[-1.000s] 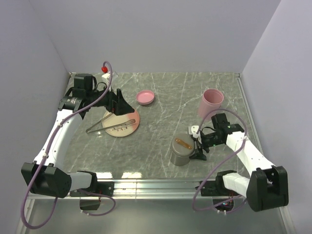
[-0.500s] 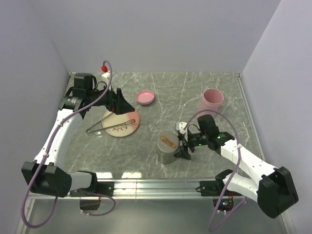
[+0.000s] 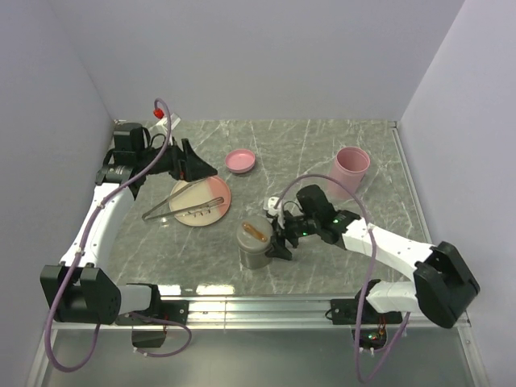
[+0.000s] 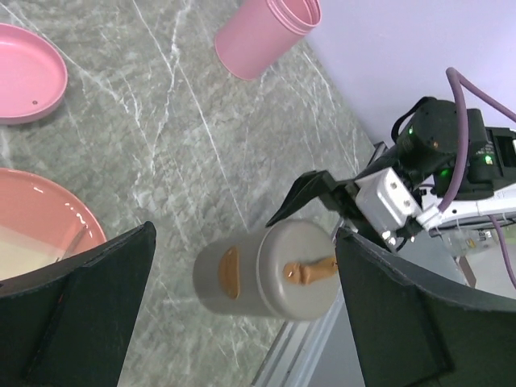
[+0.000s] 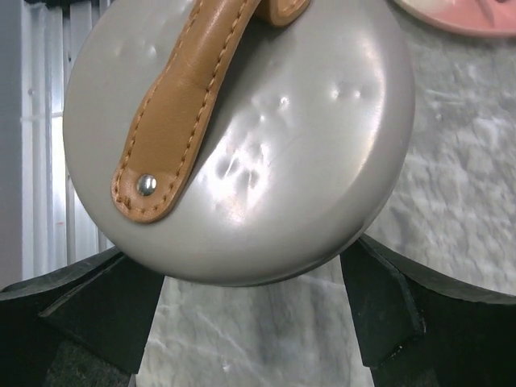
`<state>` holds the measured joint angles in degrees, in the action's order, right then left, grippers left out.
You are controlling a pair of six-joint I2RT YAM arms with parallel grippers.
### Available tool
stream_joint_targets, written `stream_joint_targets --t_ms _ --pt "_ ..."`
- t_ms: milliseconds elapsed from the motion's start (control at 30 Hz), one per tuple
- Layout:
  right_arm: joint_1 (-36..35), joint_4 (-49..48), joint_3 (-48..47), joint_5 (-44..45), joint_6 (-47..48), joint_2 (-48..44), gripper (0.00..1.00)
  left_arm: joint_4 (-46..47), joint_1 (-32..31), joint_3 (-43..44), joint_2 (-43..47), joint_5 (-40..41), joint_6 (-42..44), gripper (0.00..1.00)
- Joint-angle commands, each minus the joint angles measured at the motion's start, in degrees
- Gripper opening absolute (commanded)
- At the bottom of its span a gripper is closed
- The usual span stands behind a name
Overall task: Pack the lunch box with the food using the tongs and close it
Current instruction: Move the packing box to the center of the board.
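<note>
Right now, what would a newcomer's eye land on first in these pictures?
The grey round lunch box with its brown strap, front and centre on the table, sits gripped between the fingers of the right hand. Next come the silver tongs lying untouched across the pink plate at the left, with the left hand hanging open just behind it.

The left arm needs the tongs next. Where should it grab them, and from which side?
Likely the end of the tongs overhanging the plate's left rim, from straight above, fingers astride both arms: they lie flat, and that end sits off the plate.
</note>
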<state>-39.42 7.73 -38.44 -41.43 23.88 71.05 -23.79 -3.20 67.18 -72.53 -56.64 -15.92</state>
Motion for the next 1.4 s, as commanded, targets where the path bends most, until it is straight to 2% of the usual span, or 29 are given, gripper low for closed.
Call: stream_joint_targets --t_ms 0,300,567,800,933,1133,1367 --pt "-3.2 -2.2 -7.7 2.9 -3.0 5.0 0.91 5.1 0.7 -0.8 2.9 0.1 -1.9 0.99" --pt "-8.7 -6.6 -12.2 6.7 -7.3 12.1 0.91 4.6 1.8 -1.0 3.6 1.1 -0.2 0.99" --pt "-10.2 -10.5 -14.6 9.5 -10.3 16.2 0.92 5.9 2.5 -2.7 5.5 2.4 -1.1 0.99" --pt "-10.2 -10.4 -18.2 8.7 -10.3 18.8 0.93 6.5 2.7 -2.1 5.4 3.3 -2.6 0.99" --pt "-10.4 -6.5 -21.0 7.9 -8.1 19.4 0.94 4.7 2.7 -0.4 2.9 5.0 -2.3 0.99" --pt "-10.2 1.1 -18.6 8.2 -2.2 14.8 0.95 -0.2 2.6 6.6 -2.8 7.6 1.5 0.99" --pt "-5.4 4.3 -10.4 8.4 -1.6 2.2 0.98 -7.2 -0.7 17.4 -10.9 15.1 12.3 0.99"
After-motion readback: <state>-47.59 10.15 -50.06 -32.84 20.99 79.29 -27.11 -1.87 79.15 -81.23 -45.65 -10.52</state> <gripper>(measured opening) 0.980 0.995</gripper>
